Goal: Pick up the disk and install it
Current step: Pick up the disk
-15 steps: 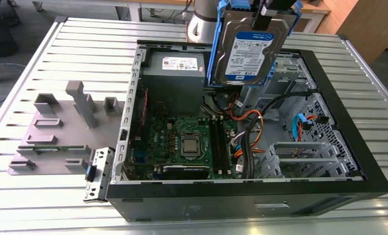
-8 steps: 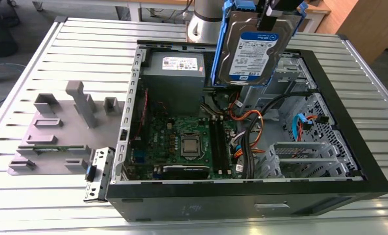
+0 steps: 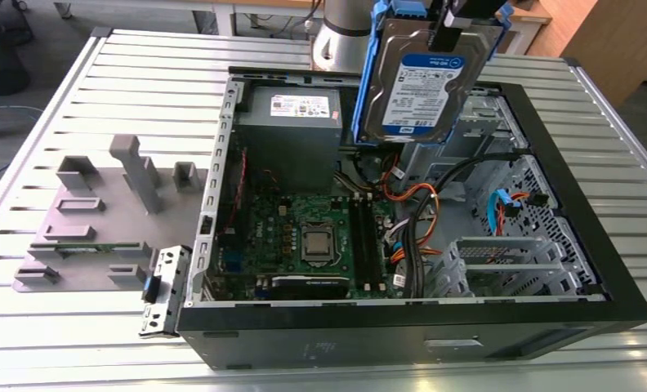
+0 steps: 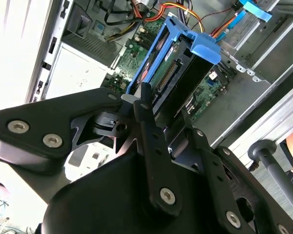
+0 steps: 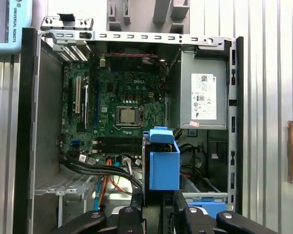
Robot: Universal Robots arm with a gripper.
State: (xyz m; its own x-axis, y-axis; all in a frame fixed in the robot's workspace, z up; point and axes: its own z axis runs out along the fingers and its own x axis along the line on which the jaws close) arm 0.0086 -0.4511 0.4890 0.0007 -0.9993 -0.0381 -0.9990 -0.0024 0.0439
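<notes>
1. Step in hand: the pick-up looks done and the install does not. The end effector is clamped on the upper end of the disk, its fingers against the flat faces between the blue rails. The disk hangs upright, label facing the camera in the exterior view, clear of everything below.

2. Where the disk is: it is in the air above the open computer case, over the part of the case nearest the tabletop's far edge. It hangs between the grey power supply and the metal drive cage, touching neither.

3. In the second wrist view the disk juts out beyond the end effector, connector edge showing, with the motherboard beneath.

4. In the first wrist view the disk hangs over a bundle of cables beside the motherboard.

5. What the install calls for, as I judge it: the rails must line up squarely with the cage's slot, and the orange cables lying just below must stay out of the path. A tilted entry would likely jam the rails.
</notes>
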